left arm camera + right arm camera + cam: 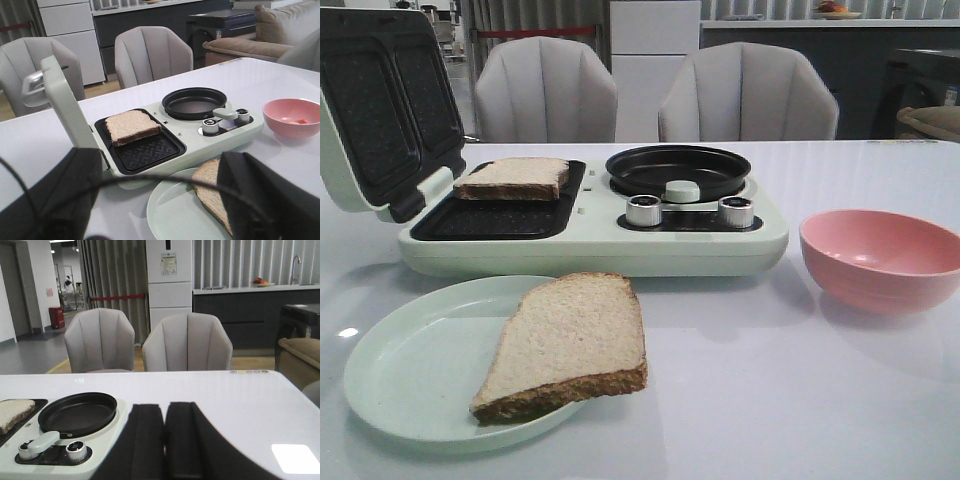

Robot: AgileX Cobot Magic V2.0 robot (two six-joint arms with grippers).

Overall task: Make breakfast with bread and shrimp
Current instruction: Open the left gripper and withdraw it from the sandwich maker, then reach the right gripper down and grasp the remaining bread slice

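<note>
One bread slice lies on the far part of the black sandwich plate of the breakfast maker; it also shows in the left wrist view and the right wrist view. The second bread slice lies on a pale green plate, overhanging its right rim. A small orange shrimp piece lies in the pink bowl. My left gripper is open and empty, above the green plate's near side. My right gripper is shut, over the table right of the maker. Neither gripper shows in the front view.
The maker's lid stands open at the left. Its round black pan holds nothing, with two knobs in front. The pink bowl stands right of the maker. Two grey chairs stand behind the white table.
</note>
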